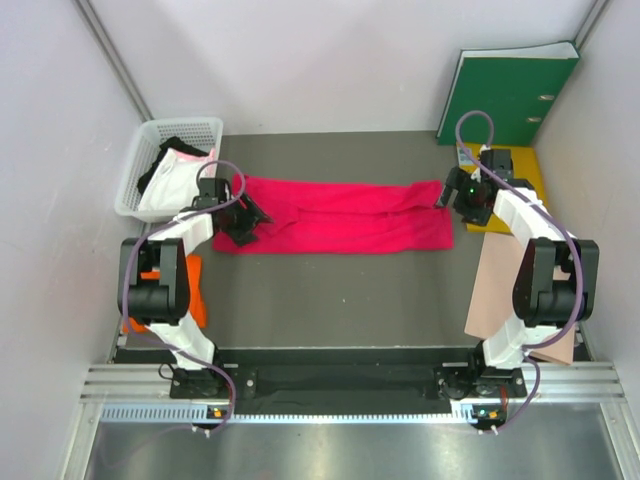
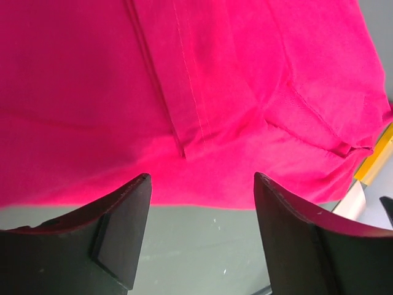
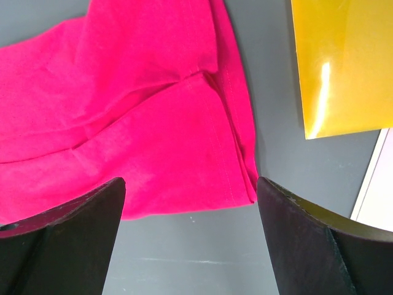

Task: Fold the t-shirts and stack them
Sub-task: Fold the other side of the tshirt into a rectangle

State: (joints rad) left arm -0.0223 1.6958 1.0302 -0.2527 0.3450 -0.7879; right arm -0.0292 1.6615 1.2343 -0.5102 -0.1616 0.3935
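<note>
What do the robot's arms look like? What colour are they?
Both the left arm and right arm have white shells with chunky black joints. A greyish-purple cable loops along each. The jaws are black, smooth and wedge-shaped, tapering to points.

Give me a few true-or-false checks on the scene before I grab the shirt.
The magenta t-shirt lies as a long strip across the table. True.
The right gripper is clamped on the shirt. False: its jaws stand open over the shirt's end, holding nothing.
The left gripper is open. True.
The white basket is empty. False: a whitish garment and a black garment lie in it.
The green binder lies flat. False: it stands upright at the far right.
</note>
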